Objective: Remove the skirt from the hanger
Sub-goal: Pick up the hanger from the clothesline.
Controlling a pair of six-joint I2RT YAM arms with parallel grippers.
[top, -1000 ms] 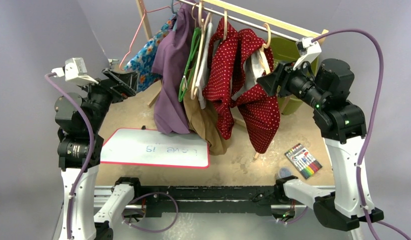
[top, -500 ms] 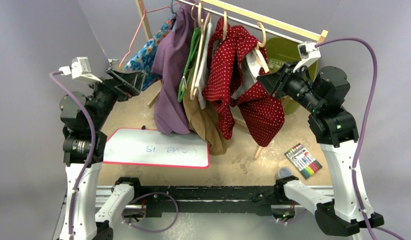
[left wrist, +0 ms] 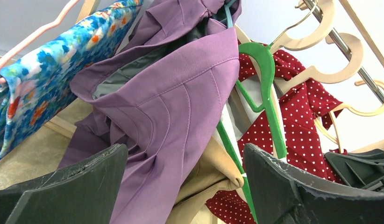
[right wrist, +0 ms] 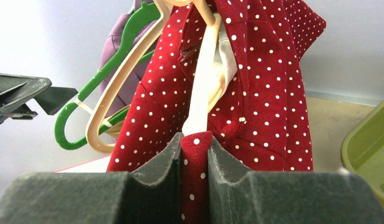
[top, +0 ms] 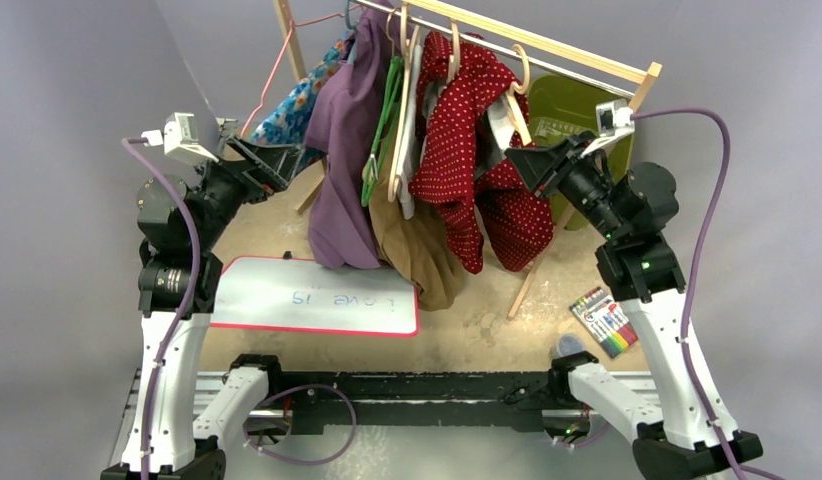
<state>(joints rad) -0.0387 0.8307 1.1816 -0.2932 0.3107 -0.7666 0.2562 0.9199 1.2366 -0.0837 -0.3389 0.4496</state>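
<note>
The red white-dotted skirt (top: 452,150) hangs on a pale wooden hanger (top: 514,108) at the right end of the rail (top: 547,45). My right gripper (top: 517,160) is shut on a fold of the skirt's right side. In the right wrist view the red cloth (right wrist: 269,93) fills the narrow gap between the pads of that gripper (right wrist: 195,140). My left gripper (top: 287,165) stands wide open, just left of the purple jacket (top: 337,150). In the left wrist view the left gripper (left wrist: 185,154) frames the jacket (left wrist: 181,102) and a tan garment (left wrist: 218,172), touching neither.
A floral garment (top: 287,110), a green hanger (top: 382,120) and the tan garment (top: 412,250) crowd the rail left of the skirt. A green bin (top: 567,105) stands behind my right arm. A whiteboard (top: 307,295) and a pack of markers (top: 607,322) lie on the table.
My right gripper has shut on the skirt's fold and moved slightly left, bunching the red cloth toward the rail. The left arm has edged right toward the purple jacket.
</note>
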